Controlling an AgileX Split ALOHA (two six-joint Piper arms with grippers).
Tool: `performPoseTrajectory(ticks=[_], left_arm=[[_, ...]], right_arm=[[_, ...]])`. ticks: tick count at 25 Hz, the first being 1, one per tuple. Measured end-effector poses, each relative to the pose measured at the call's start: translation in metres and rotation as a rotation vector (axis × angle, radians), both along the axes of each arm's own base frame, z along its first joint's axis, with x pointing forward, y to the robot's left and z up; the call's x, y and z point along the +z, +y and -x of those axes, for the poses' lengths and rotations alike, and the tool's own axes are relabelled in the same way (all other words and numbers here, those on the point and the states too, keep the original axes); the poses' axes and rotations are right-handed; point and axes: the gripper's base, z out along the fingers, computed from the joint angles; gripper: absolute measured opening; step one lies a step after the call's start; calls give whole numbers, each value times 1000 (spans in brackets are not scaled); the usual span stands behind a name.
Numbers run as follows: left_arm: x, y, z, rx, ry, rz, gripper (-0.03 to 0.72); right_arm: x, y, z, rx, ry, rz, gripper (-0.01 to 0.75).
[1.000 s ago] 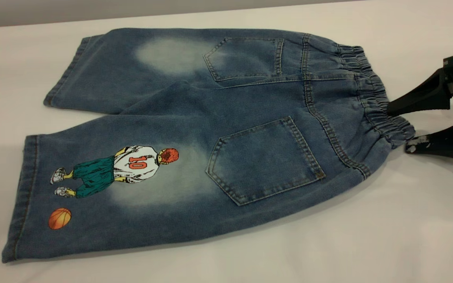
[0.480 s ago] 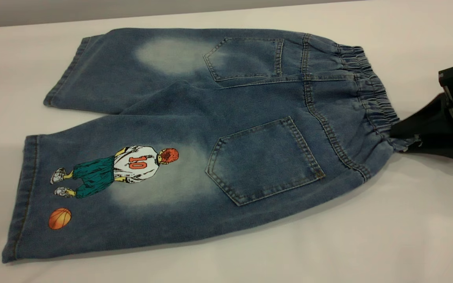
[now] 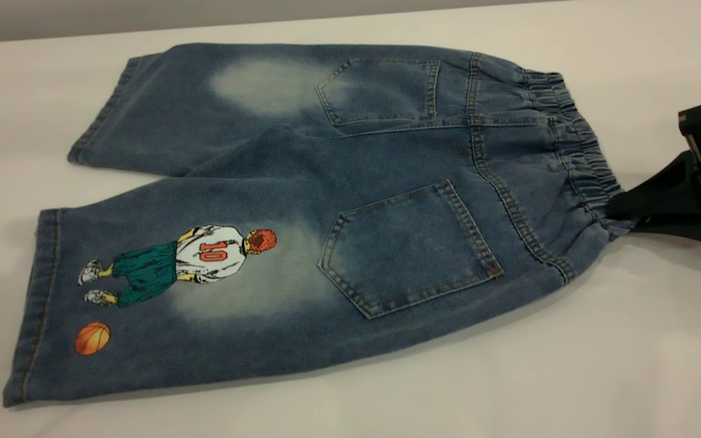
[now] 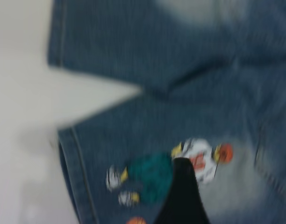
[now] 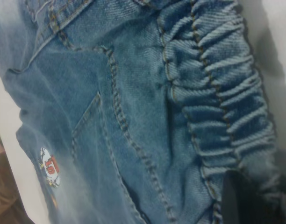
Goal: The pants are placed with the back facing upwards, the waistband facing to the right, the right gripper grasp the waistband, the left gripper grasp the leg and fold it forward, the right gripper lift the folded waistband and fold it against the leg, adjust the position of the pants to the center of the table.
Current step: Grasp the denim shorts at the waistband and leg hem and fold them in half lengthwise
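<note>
On table (image 3: 630, 340) — one pants (image 3: 302, 201), two pockets, right gripper (image 3: 621, 210) seemingly pinching waistband (image 3: 575, 146).

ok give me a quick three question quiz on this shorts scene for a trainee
1. True or false: the right pincer is shut on the waistband at the near corner of the pants.
2. Which number is printed on the shirt on the leg? A) 7 B) 10 C) 23
3. Fill in: the left pincer hovers over the printed ____.

Key: 1 true; 2 B; 3 leg. The exterior view does not show the left pincer; its wrist view shows one dark finger above the print on the leg, grip unclear.
</note>
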Motion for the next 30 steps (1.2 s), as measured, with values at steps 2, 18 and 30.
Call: performPoseTrajectory(ticks=[2, 18, 30], left_arm=[[-21, -3, 0, -11, 79, -8, 507], [-99, -2, 29, 22, 393, -4, 507], [-130, 5, 61, 72, 439, -37, 507]], right_arm=[[0, 0, 1, 17, -2, 3, 28], [0, 1, 1, 19, -6, -1, 28], [2, 2, 1, 24, -14, -18, 28]])
